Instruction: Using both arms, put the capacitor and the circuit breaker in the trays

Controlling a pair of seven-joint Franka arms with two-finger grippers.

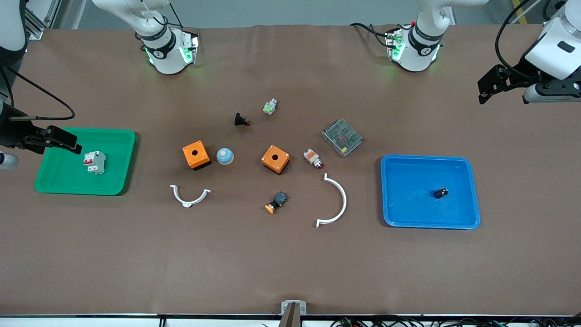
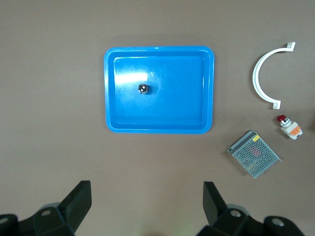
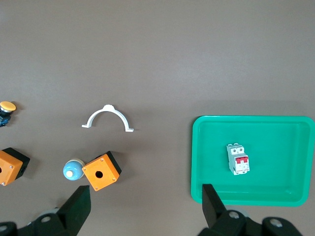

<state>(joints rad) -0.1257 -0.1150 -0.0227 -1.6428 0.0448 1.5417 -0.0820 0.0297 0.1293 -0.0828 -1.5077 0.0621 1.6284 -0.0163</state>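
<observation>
The capacitor lies in the blue tray toward the left arm's end of the bench, and the circuit breaker lies in the green tray at the right arm's end. Both grippers gape empty: the left gripper over bare bench near its corner, the right gripper over the green tray's rim.

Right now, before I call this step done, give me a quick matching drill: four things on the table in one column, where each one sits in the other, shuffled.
Things:
1. capacitor
2. circuit breaker
3. left gripper
4. right gripper

Places or states:
A. open, over the green tray's edge
B. lying in the blue tray
C. open, over bare table at the left arm's end
D. lying in the green tray

Pairs: 1-B, 2-D, 3-C, 4-A
</observation>
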